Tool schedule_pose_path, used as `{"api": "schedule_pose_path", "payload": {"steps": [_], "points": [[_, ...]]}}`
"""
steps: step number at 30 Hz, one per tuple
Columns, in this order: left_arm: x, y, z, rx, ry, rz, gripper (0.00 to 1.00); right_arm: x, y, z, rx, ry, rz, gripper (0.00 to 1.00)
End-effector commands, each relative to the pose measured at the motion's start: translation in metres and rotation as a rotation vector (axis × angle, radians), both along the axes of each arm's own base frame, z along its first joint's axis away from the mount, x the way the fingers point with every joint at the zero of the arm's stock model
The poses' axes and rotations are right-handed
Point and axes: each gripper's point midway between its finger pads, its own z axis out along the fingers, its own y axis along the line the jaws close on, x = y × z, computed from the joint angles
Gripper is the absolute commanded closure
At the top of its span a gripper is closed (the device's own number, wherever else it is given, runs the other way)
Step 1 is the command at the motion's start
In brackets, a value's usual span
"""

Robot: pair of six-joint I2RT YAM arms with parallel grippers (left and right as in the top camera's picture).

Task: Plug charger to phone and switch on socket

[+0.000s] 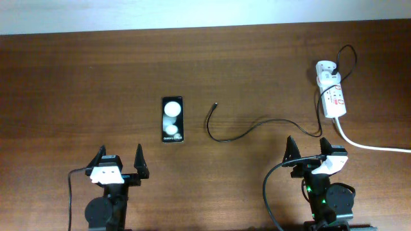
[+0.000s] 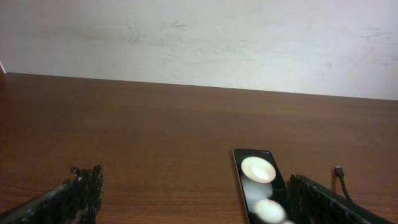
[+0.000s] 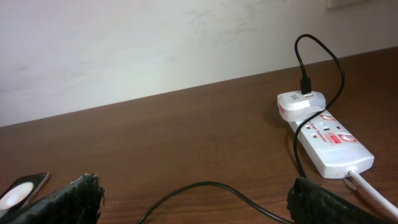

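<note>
The black phone (image 1: 172,119) lies flat mid-table, screen up with two white glare spots; it also shows in the left wrist view (image 2: 258,190) and at the left edge of the right wrist view (image 3: 22,188). The thin black charger cable (image 1: 253,128) curves from its free connector tip (image 1: 215,104) to the white adapter on the white socket strip (image 1: 332,90). The strip also shows in the right wrist view (image 3: 326,138), with the cable (image 3: 205,186) in front. My left gripper (image 1: 119,158) is open and empty, near the phone's near end. My right gripper (image 1: 309,149) is open and empty, just in front of the cable.
The thick white power cord (image 1: 372,146) runs from the strip to the right edge. The brown wooden table (image 1: 83,83) meets a white wall (image 2: 199,37) at its far edge.
</note>
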Motion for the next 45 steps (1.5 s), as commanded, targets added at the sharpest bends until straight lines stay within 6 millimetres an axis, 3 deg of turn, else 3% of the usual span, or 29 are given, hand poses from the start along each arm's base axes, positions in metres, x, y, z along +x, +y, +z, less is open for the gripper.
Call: {"api": "schedule_pose_path", "payload": {"steps": [1, 34, 38, 42, 45], "points": [[0.0, 0.002, -0.002, 0.017, 0.002, 0.009, 0.01, 0.0, -0.002, -0.004, 0.002, 0.012, -0.017, 0.01], [0.0, -0.004, -0.001, 0.014, -0.004, -0.026, 0.01, 0.0, -0.002, -0.004, 0.002, 0.012, -0.017, 0.01], [-0.001, -0.011, 0.024, 0.015, -0.079, -0.064, 0.01, 0.0, -0.002, -0.004, 0.002, 0.012, -0.017, 0.01], [-0.001, -0.018, 0.05, 0.01, -0.035, -0.105, 0.01, 0.0, -0.002, -0.004, 0.002, 0.012, -0.017, 0.01], [0.009, -0.026, 0.07, 0.003, 0.012, -0.157, 0.01, 0.0, -0.002, -0.004, 0.002, 0.012, -0.017, 0.01]]}}
